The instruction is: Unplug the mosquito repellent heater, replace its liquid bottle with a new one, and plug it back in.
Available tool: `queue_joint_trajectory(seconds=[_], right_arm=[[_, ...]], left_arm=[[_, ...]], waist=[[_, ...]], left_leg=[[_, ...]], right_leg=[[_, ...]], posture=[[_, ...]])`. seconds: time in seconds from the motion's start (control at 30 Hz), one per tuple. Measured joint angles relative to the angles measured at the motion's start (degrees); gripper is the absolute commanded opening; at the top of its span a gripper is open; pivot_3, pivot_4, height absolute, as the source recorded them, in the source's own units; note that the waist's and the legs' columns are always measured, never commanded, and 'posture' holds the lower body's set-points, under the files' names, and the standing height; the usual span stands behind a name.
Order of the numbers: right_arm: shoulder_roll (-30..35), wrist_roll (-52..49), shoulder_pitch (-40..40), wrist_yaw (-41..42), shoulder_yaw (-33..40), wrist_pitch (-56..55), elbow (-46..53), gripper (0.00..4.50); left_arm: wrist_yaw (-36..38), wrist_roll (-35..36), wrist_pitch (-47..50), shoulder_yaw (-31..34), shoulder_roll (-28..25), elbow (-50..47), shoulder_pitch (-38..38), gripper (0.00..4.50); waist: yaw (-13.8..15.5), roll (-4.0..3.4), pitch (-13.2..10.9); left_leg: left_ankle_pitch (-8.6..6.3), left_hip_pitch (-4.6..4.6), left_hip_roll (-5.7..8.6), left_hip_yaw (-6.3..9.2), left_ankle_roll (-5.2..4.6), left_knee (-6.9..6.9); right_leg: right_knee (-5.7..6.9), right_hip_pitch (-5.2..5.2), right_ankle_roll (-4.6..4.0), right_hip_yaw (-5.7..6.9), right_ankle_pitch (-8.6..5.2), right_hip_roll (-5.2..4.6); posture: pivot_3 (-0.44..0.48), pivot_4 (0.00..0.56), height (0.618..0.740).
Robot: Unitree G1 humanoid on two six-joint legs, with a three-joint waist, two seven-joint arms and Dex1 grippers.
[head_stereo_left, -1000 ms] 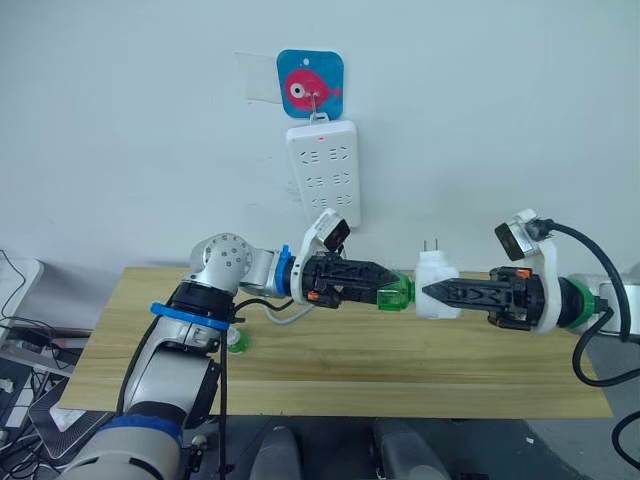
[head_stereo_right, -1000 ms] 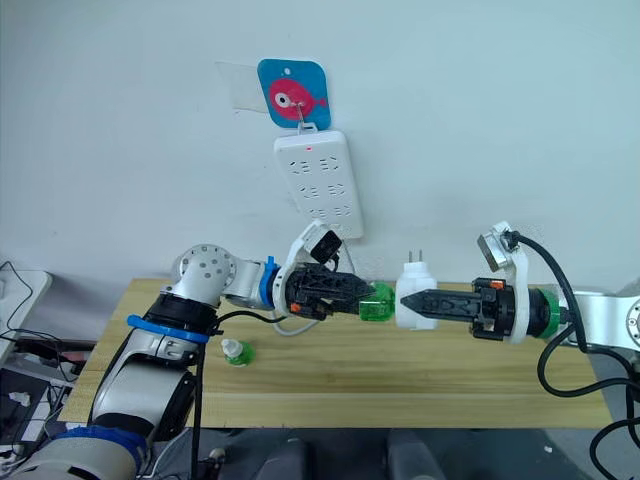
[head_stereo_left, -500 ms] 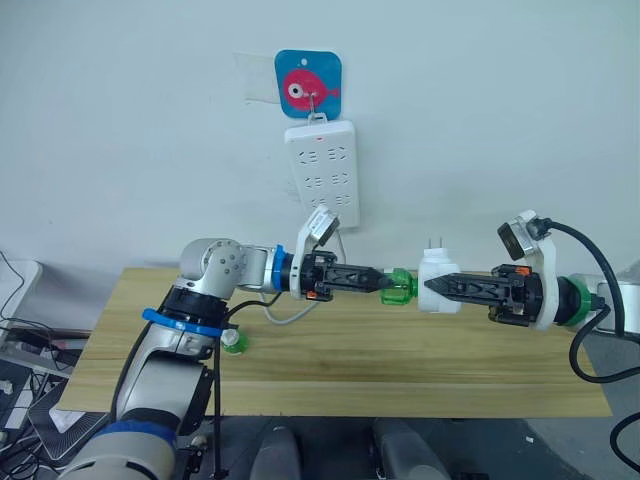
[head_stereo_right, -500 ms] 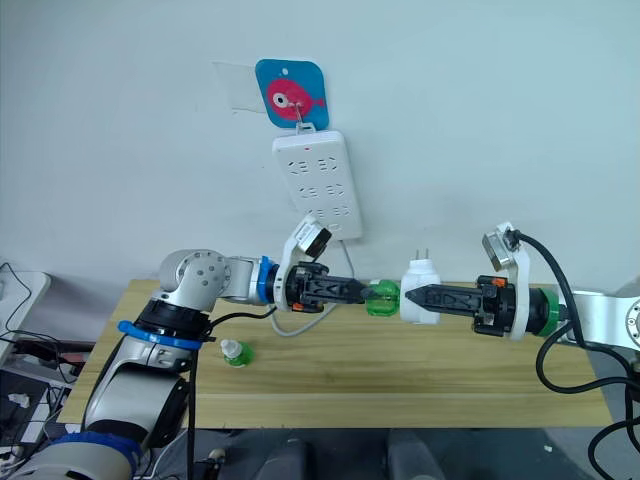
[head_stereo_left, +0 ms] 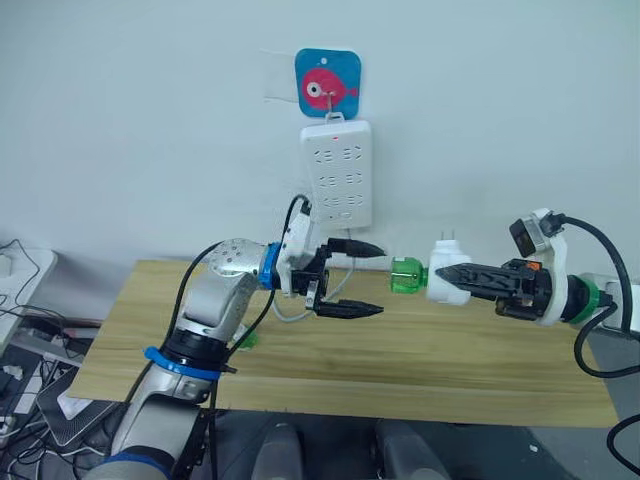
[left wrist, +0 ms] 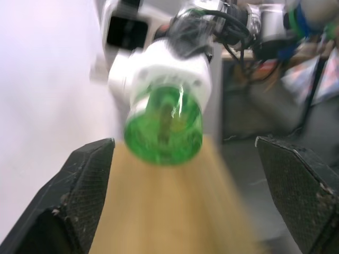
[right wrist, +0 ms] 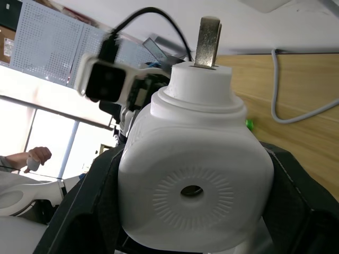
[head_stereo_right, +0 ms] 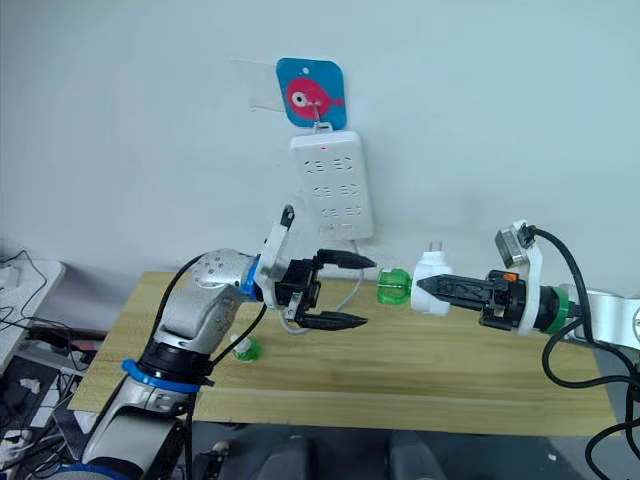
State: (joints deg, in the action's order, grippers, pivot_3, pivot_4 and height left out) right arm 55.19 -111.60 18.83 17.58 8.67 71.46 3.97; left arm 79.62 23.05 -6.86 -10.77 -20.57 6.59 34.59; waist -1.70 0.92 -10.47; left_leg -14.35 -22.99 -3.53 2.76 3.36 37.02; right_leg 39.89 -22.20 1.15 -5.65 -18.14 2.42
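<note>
The mosquito repellent heater is a small white unit held sideways in the air above the table, prongs up. My right gripper is shut on it. A green liquid bottle sticks out of the heater toward my left gripper. That gripper is open, its fingertips just short of the bottle and not touching it. In the left wrist view the bottle sits ahead between the spread fingers. The right wrist view shows the heater clamped between the black fingers. Another green bottle stands on the table, partly hidden by my left arm.
A long white power strip hangs on the wall under a blue fish plaque. Its white cable loops down behind my left gripper. The wooden table runs below both arms.
My left gripper has let go of the green bottle, opened wide and drawn back a little. The bottle stays in the heater in my right gripper. The camera has shifted.
</note>
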Motion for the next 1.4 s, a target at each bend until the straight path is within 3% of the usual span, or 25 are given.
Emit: queue_joint_trajectory(seconds=[0.1,0.23,0.4,0.63,0.73,0.9,0.97,1.17,1.23,1.3,1.4], right_arm=[[-0.1,0.0,0.5,0.7,0.6,0.7,-0.6,3.04],[-0.2,0.0,0.6,1.1,0.9,1.4,-0.9,3.04],[-1.1,0.0,1.0,1.1,0.9,1.6,-0.9,3.04],[-1.7,0.0,1.5,1.0,0.8,1.6,-0.9,3.04],[-1.7,0.0,1.4,1.0,0.8,1.6,-0.8,3.04],[-1.9,0.0,1.3,1.0,0.8,1.5,-0.6,3.04],[-1.9,0.1,1.3,0.9,0.8,1.4,-0.6,3.04],[-1.9,0.1,1.3,0.8,0.8,1.3,-0.7,3.04],[-1.9,0.1,1.4,0.7,0.8,1.0,-0.8,3.04],[-1.9,0.1,1.4,0.8,1.2,0.8,-0.7,3.04],[-1.3,0.0,1.4,1.0,1.5,0.5,-0.7,3.04]], left_arm=[[-0.4,-4.8,-18.7,0.8,3.6,6.7,1.3,4.48],[-0.3,-8.2,-36.2,0.9,5.3,14.2,3.6,4.48],[-3.6,-12.2,-49.4,-0.2,7.5,22.2,8.0,4.48],[-7.6,-12.9,-59.2,-3.1,8.1,26.2,10.3,4.48],[-8.9,-12.8,-61.0,-3.8,7.1,27.4,11.2,3.86],[-10.4,-12.9,-62.2,-5.9,6.3,29.2,11.2,2.35],[-11.3,-12.9,-62.4,-6.5,6.1,29.7,11.3,2.22],[-12.6,-12.8,-62.0,-7.8,5.4,30.2,12.0,2.22],[-11.3,-9.6,-56.8,-8.8,5.3,28.6,11.5,2.22],[-8.4,-2.4,-42.0,-9.8,4.7,22.6,9.0,2.22],[-7.9,12.6,-2.8,-11.8,0.9,10.2,6.7,2.22]], waist=[[0.1,0.02,0.0],[0.1,0.02,0.0],[0.0,0.02,0.0],[-0.1,0.02,0.0],[-0.2,0.02,0.0],[-0.2,0.02,0.0],[-0.2,0.02,0.0],[-0.2,0.02,0.0],[-0.2,0.02,0.0],[-0.4,0.01,0.0],[-1.0,0.01,0.0]], left_leg=[[-0.01,-0.03,0.04,-0.03,-0.01,0.03],[-0.01,-0.04,0.04,-0.03,-0.02,-0.01],[-0.01,-0.05,0.05,-0.02,-0.02,0.0],[-0.01,-0.04,0.04,0.02,-0.03,-0.01],[-0.01,-0.03,0.04,0.01,-0.03,0.0],[-0.01,-0.04,0.04,0.01,-0.03,0.0],[-0.01,-0.04,0.04,0.02,-0.03,0.0],[-0.01,-0.03,0.04,0.02,-0.03,0.0],[-0.01,-0.04,0.04,0.02,-0.03,0.0],[-0.01,-0.04,0.02,0.03,-0.03,-0.02],[0.0,-0.08,-0.05,0.24,-0.03,0.0]], right_leg=[[-0.03,0.0,0.03,-0.02,0.02,-0.04],[-0.03,-0.02,0.04,-0.01,0.02,-0.04],[-0.03,-0.01,0.04,-0.02,0.02,-0.04],[0.01,-0.01,0.04,0.01,0.02,-0.03],[0.02,-0.01,0.04,0.0,0.02,-0.03],[0.02,-0.01,0.04,0.01,0.02,-0.03],[0.02,-0.01,0.04,0.01,0.02,-0.03],[0.03,-0.01,0.04,0.02,0.02,-0.03],[0.04,-0.01,0.04,0.02,0.02,-0.03],[0.06,-0.01,0.04,0.02,0.02,-0.03],[0.11,-0.04,0.04,0.2,0.01,0.02]], posture=[[-0.029,0.166,0.74],[-0.031,0.166,0.74],[-0.031,0.166,0.74],[-0.039,0.164,0.74],[-0.039,0.164,0.74],[-0.04,0.163,0.74],[-0.04,0.162,0.74],[-0.041,0.161,0.74],[-0.04,0.159,0.74],[-0.038,0.158,0.74],[-0.037,0.154,0.74]])
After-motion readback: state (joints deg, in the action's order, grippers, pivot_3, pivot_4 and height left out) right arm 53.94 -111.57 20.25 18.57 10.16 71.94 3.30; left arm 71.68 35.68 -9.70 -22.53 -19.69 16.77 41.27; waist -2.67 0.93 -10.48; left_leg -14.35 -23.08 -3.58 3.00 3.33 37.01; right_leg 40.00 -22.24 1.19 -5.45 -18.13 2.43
